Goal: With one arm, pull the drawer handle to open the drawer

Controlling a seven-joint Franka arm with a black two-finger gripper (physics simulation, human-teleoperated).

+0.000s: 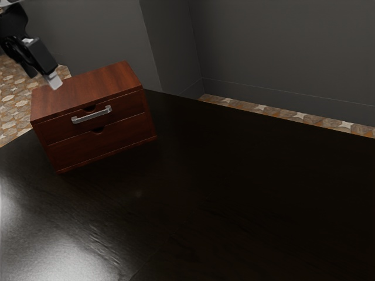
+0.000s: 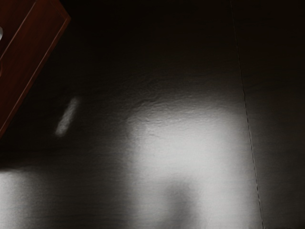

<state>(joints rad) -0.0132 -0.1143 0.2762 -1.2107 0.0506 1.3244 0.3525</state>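
A small two-drawer cabinet (image 1: 88, 93) of reddish-brown, glossy wood with fine grain stands on a very dark, polished table (image 1: 234, 193), towards the exterior view's left. It is a plain box with sharp edges and a flat top. The upper drawer (image 1: 126, 105) carries a slim, brushed-metal bar handle (image 1: 91, 115) with bent ends, mounted level across its front. The front of the lower drawer (image 1: 99, 140) is bare, and each front has a shallow half-round notch in its top edge. Both fronts lie flush with each other. The black gripper (image 1: 54, 81), pale grey at its tip, hangs over the cabinet's back corner at the exterior view's left. It is above the top panel, well apart from the handle, which faces away from it on the front face. Whether the gripper is apart or together cannot be told. In the wrist view, one corner of the cabinet (image 2: 28, 43) shows beside the table (image 2: 181, 143), whose faintly rippled sheen reflects broad white light. Patterned stone tiles (image 1: 12, 99) cover the floor below grey walls (image 1: 281, 41).
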